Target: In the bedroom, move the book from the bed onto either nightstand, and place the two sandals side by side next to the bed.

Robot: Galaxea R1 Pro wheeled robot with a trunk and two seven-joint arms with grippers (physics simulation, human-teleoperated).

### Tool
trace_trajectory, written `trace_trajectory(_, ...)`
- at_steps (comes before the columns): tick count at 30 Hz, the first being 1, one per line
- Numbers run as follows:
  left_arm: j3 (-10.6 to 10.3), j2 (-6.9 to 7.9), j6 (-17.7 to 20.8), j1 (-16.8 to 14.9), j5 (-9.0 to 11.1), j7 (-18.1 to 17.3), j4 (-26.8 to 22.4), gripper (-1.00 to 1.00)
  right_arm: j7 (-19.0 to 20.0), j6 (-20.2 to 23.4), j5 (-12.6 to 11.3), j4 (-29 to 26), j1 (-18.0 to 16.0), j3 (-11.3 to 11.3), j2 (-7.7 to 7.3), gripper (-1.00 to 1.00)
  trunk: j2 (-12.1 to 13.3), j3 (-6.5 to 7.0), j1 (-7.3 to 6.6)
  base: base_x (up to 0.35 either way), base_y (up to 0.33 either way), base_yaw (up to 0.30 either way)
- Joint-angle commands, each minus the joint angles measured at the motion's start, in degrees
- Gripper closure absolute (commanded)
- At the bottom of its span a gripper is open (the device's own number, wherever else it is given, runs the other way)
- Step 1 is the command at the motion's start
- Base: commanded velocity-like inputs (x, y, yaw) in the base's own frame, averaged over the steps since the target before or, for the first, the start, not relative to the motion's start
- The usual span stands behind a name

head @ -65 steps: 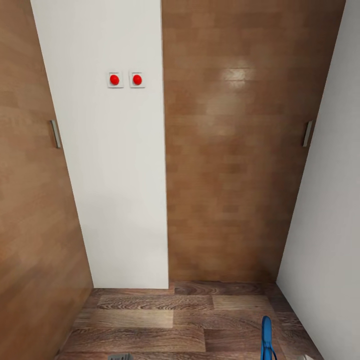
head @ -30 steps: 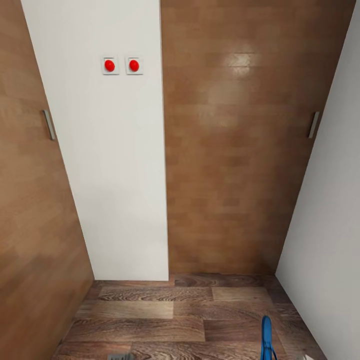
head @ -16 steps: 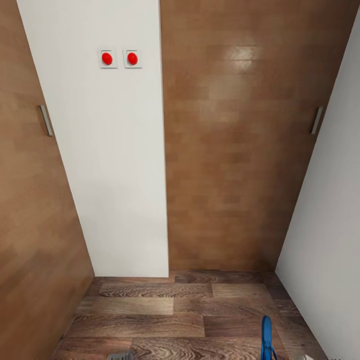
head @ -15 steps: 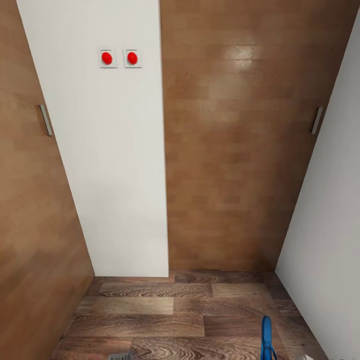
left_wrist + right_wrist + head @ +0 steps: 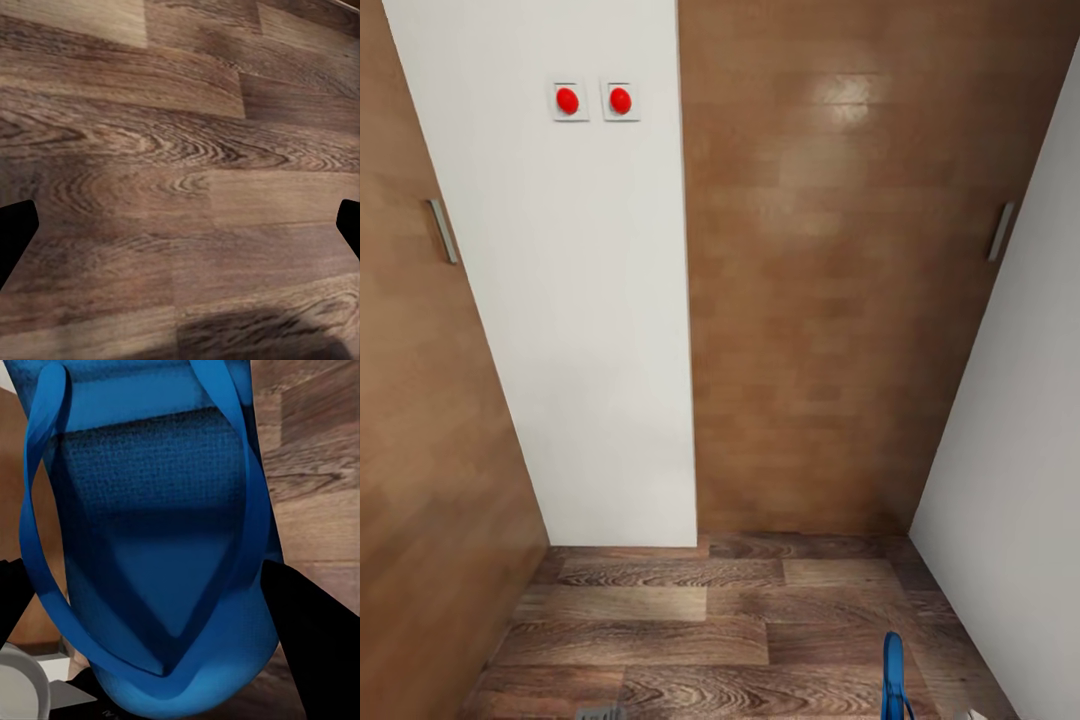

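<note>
— While the head view catches just a sandal tip at five o'clock, what's closer?
— Right gripper apparently clamps it; left gripper spread, empty. Walls crowd the floor.

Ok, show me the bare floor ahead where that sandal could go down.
The plank floor is bare from the white panel and brown wood wall ahead back toward the robot, bordered by the brown door on the left and the white wall on the right. The only crowding is low right, where the right gripper holds the blue sandal.
</note>
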Motion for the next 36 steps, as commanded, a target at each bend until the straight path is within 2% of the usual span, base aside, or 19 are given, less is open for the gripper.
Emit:
trace_trajectory(1,-0.5,0.02,-0.2,0.0,0.5,-0.2,0.1,-1.0,0.2,0.1,0.2,0.2,-0.1,-0.5,-0.02,1.0,0.0,-0.13,-0.01,0.0,0.0,-0.064)
trace_trajectory(10,-0.5,0.02,-0.2,0.0,0.5,-0.2,0.1,-1.0,0.2,0.1,0.2,0.2,-0.1,-0.5,-0.02,1.0,0.0,-0.26,-0.01,0.0,0.0,-0.042)
trace_trajectory(36,-0.5,0.02,-0.2,0.0,0.5,-0.2,0.1,-1.0,0.2,0.1,0.2,0.2,-0.1,-0.5,-0.02,1.0,0.0,-0.26,-0.01,0.0,0.0,-0.237)
